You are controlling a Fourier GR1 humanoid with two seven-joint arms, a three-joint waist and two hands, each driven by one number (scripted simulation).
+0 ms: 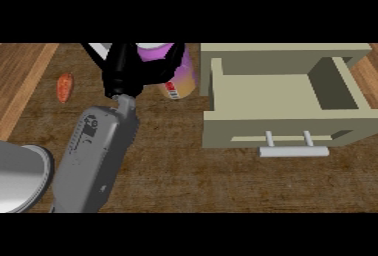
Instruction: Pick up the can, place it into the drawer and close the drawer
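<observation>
One orange-red vegetable [65,87]: elongated, lying on the counter [192,175] at 10 o'clock in the view, well apart from the can [184,80] and at 9 o'clock of the left hand [122,70].
grey shape [22,175]: rounded, filling the 8 o'clock corner just beside the forearm [96,155]; which part it is I cannot tell.
forearm: grey, slanting from the lower edge at 7 o'clock up to 11 o'clock and covering the counter beneath it.
way to the drawer [244,130]: its left wall stands near the can, at the can's 3 o'clock; only a narrow strip of brown counter shows between them.
drawer: pale olive, pulled out, at 2 o'clock in the view; open at the top, its floor showing bare, with a darker recess along its right side.
handle [294,150]: pale bar on two posts on the drawer's front panel, at 4 o'clock, pointing toward the lower edge.
can: at 12 o'clock, outside the drawer and at its 9 o'clock; purple top, orange-yellow side with a small label; whether it rests on the counter or is lifted I cannot tell.
left hand: black, at 11 o'clock, fingers curled round the can's upper part, one crossing the purple top; it hides the can's left side.
</observation>
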